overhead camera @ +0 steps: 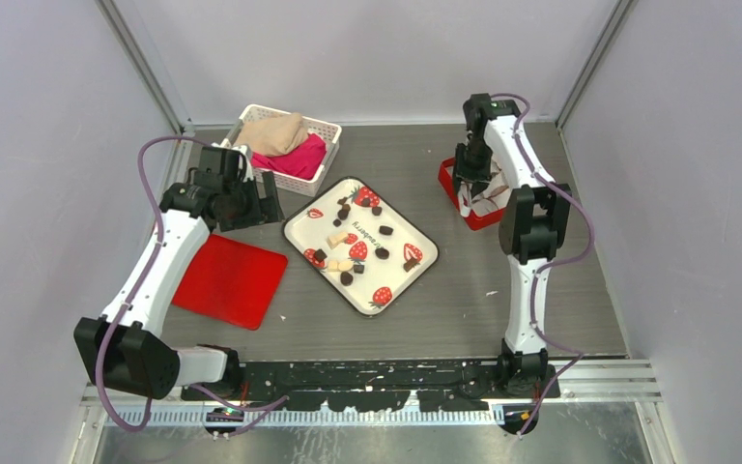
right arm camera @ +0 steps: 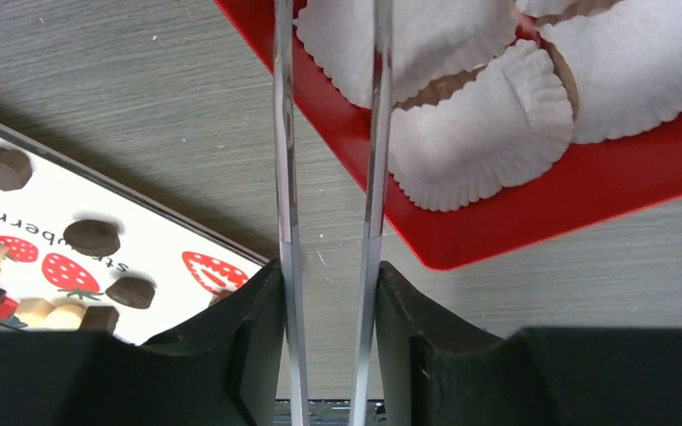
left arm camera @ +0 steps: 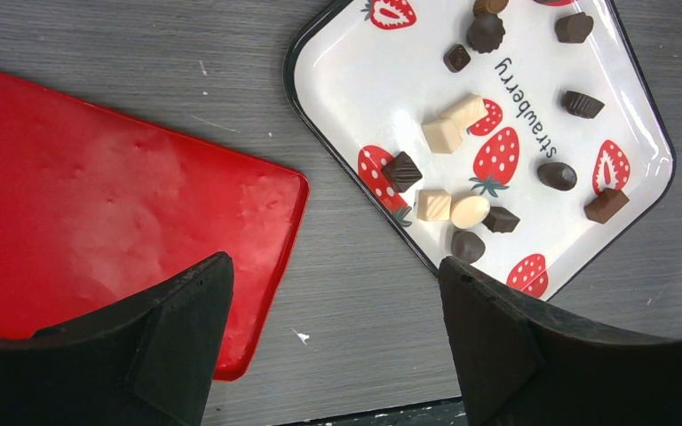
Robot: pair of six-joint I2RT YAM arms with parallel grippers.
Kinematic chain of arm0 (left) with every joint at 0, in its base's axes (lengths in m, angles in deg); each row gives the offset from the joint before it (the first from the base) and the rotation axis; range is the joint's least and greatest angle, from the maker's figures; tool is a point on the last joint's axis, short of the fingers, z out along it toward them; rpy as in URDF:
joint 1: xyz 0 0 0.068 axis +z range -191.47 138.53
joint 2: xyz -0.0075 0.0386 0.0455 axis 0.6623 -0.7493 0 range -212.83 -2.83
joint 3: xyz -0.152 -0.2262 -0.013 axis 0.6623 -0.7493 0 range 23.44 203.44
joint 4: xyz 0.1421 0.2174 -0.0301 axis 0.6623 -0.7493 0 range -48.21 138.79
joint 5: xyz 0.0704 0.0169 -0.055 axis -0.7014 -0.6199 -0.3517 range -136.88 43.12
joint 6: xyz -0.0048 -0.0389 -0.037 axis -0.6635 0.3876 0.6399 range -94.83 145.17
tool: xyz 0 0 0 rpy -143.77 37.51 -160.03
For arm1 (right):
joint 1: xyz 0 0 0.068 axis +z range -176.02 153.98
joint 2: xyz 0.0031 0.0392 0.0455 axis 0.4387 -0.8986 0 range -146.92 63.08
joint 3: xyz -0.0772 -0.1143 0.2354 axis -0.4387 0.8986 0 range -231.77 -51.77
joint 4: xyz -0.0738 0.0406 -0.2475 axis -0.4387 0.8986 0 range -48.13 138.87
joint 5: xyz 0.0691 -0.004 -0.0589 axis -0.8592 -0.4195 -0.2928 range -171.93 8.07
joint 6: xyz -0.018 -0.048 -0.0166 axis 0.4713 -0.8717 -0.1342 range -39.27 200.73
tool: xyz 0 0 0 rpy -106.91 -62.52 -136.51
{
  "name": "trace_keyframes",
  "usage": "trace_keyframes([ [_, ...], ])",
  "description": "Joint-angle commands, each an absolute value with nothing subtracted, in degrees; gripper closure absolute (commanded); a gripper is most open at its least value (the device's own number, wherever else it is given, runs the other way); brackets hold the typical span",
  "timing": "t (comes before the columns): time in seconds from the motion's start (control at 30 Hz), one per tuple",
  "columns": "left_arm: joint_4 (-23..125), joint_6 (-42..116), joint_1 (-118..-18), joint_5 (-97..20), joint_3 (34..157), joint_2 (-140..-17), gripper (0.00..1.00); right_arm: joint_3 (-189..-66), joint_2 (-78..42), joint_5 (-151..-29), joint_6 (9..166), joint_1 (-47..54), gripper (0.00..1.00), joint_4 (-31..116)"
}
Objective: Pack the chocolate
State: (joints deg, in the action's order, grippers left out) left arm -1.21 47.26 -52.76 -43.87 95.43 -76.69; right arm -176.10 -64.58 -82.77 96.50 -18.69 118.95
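Observation:
Several dark chocolate (overhead camera: 382, 253) lumps lie with a few pale pieces on a white strawberry-print tray (overhead camera: 314, 224) at the table's middle. They also show in the left wrist view as chocolate (left arm camera: 557, 175) on the tray (left arm camera: 355, 98). My left gripper (left arm camera: 336, 266) hangs open and empty over bare table between the tray and a flat red lid (left arm camera: 98, 204). My right gripper (right arm camera: 329, 271) is shut on metal tongs (right arm camera: 284, 133). The tongs reach over a red box (right arm camera: 533, 222) of white paper cups (right arm camera: 488, 124); their tips are out of frame.
A white basket (overhead camera: 285, 145) holding tan and pink cloths stands at the back left, just behind the left gripper (overhead camera: 256, 201). The red lid (overhead camera: 229, 279) lies left of the tray. The red box (overhead camera: 483, 217) sits at the right under the right gripper (overhead camera: 470, 179).

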Motion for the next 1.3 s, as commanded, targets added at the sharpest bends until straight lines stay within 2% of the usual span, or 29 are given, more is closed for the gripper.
trace_keyframes([
  [0.0,0.1,47.7,-52.9,-44.5,97.8,-76.7,0.14,-177.9,-64.3,-86.9,95.6,-18.0,0.99,118.0],
  [0.83,1.0,49.6,-52.9,-42.9,97.2,-76.3,0.14,-177.2,-61.2,-90.2,95.6,-14.4,0.99,118.6],
  [0.97,1.2,50.0,-52.9,-42.7,96.4,-75.6,0.14,-177.8,-62.4,-90.7,95.6,-15.2,0.90,119.5],
  [1.07,1.2,50.1,-52.9,-42.7,95.9,-75.1,0.14,-177.6,-62.9,-91.0,95.6,-15.2,0.77,119.9],
  [1.27,1.1,50.3,-52.9,-43.0,95.3,-74.1,0.14,-177.7,-62.5,-91.1,95.9,-15.2,0.64,119.0],
])
